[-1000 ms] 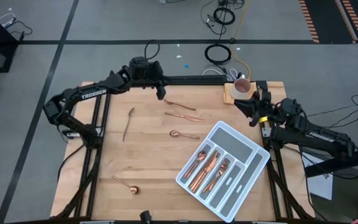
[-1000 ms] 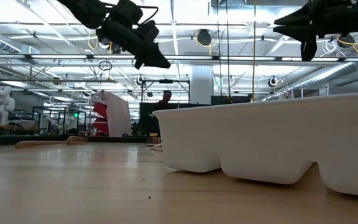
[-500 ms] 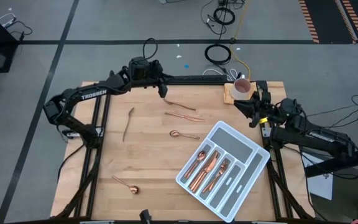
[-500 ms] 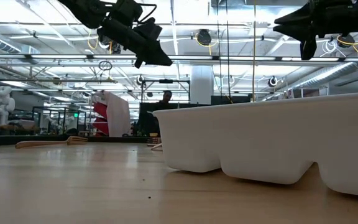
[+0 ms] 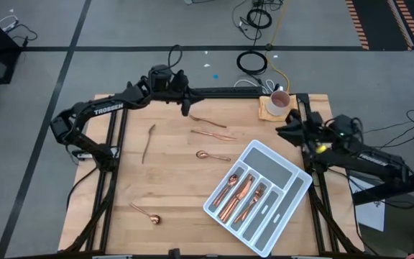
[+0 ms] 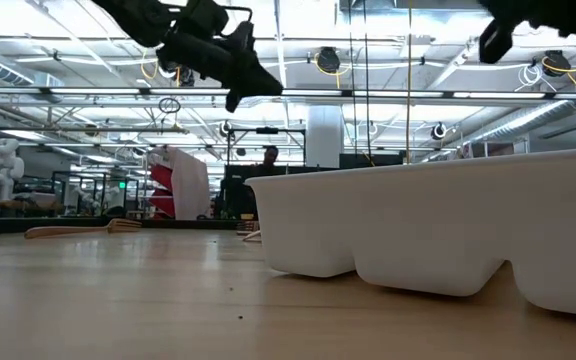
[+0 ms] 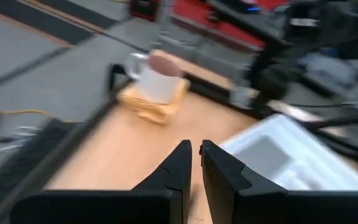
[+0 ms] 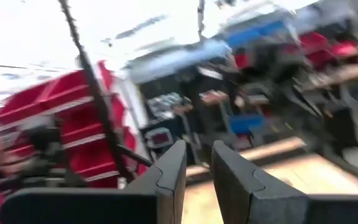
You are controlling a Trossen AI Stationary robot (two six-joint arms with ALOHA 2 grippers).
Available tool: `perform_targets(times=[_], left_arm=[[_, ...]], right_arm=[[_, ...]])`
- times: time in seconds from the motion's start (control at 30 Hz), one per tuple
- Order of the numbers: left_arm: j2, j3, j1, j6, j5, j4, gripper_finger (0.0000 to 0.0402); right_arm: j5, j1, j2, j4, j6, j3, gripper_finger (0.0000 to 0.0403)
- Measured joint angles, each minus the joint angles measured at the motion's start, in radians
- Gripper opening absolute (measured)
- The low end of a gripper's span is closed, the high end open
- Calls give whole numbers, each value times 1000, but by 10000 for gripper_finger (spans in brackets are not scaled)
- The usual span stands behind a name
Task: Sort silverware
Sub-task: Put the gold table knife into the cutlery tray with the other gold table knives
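Loose copper silverware lies flat on the wooden table: a fork point(image 5: 148, 142) at the left, two pieces point(image 5: 205, 119) point(image 5: 213, 134) near the far middle, a spoon point(image 5: 211, 155) at the centre and another spoon point(image 5: 146, 213) at the near left. The grey-white divided tray point(image 5: 279, 173) stands at the right, slantwise, with several copper pieces point(image 5: 241, 196) in its compartments. My left gripper point(image 5: 186, 109) hangs shut and empty high over the far middle. My right gripper point(image 5: 284, 130) hovers shut and empty above the table's right edge, beyond the tray's far corner.
A white mug point(image 5: 279, 102) stands on a wooden coaster at the far right corner, just beyond my right gripper. The tray's tall white wall point(image 6: 418, 220) fills the right of the low view. Bare wood lies between the left fork and the near-left spoon.
My left gripper has rolled about its wrist in place, high above the table. My right gripper has tipped upward and risen slightly, almost leaving the top of the low view. No silverware has moved.
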Motion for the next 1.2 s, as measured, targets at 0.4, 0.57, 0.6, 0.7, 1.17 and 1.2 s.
perform_targets(times=[0.4,0.57,0.6,0.7,1.17,1.2], left_arm=[[160,-1,0,-57,235,75,43],[158,-1,-9,-57,251,159,43],[158,-1,-7,-56,253,170,43],[158,0,12,-36,221,160,43],[195,215,-52,571,-128,-414,43],[197,217,-54,574,-132,-431,43]], right_arm=[[-22,0,-185,-166,-51,-26,66],[2,0,-270,9,35,-217,66],[18,0,-286,77,67,-267,66],[82,1,-294,149,160,-347,66],[145,1,-271,162,239,-339,66],[147,1,-271,160,239,-339,66]])
